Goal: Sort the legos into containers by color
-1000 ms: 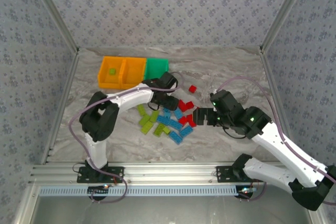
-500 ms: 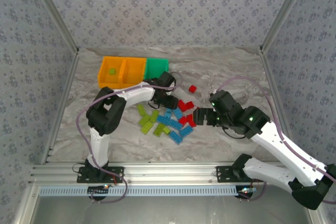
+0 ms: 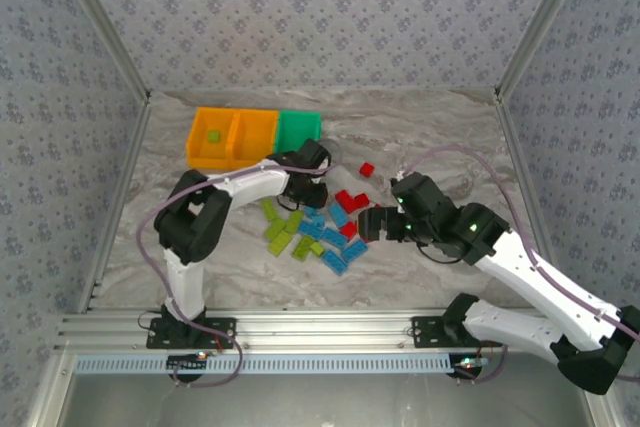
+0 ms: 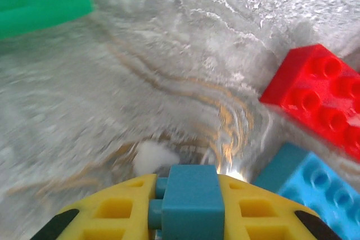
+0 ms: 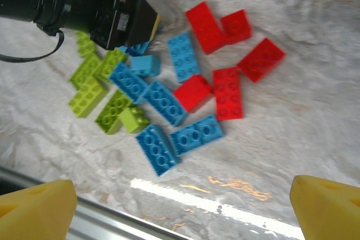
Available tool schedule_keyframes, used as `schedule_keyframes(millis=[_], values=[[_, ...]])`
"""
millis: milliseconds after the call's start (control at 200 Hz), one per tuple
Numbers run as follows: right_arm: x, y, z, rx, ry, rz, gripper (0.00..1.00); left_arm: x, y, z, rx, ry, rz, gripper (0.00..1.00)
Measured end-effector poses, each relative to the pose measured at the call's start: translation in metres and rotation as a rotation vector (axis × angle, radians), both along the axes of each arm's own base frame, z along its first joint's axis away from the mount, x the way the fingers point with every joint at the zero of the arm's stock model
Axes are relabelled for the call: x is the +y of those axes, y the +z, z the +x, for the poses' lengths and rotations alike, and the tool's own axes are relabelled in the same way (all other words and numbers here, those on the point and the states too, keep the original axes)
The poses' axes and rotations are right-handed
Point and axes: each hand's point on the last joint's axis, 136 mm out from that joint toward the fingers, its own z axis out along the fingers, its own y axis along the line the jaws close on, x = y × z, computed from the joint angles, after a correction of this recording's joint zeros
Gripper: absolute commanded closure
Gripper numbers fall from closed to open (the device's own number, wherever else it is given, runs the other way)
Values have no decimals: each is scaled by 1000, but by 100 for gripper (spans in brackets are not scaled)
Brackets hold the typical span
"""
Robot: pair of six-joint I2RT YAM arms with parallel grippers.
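My left gripper (image 4: 192, 209) is shut on a small light blue lego (image 4: 192, 198), pinched between its yellow fingers (image 4: 121, 209) just above the marble table. From above, the left gripper (image 3: 310, 192) sits at the far edge of the lego pile (image 3: 318, 227), in front of the green container (image 3: 299, 130). My right gripper (image 3: 366, 225) hovers open at the pile's right side. Under it lie blue legos (image 5: 163, 102), red legos (image 5: 228, 91) and lime legos (image 5: 90, 77). The two orange containers (image 3: 253, 137) stand left of the green one; one lime lego (image 3: 213, 135) lies in the leftmost.
A lone red lego (image 3: 367, 169) lies apart behind the pile. A red lego (image 4: 320, 96) and a blue one (image 4: 315, 186) lie close to the right of my left gripper. The table's metal front rail (image 3: 320, 332) runs along the near edge.
My left gripper's jaws have closed on the light blue lego. The right arm has shifted slightly left toward the pile, still open.
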Motion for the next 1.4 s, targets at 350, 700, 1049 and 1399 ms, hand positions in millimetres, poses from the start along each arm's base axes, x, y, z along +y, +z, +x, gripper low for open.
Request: schedule_keyframes(millis=[350,700,1049,1399], values=[[27,-7,0,-2,63,-4,0,110,148,101,-447,329,-12,86],[21,3,-4,-40,40,10,0,160,74,176,-353,419,108,60],[-5,-6,27,-44,-134,-14,0,145,186,110,-506,355,-114,55],[-42,-84,153,155,-441,-115,0,39,282,-113,-750,-304,-307,33]])
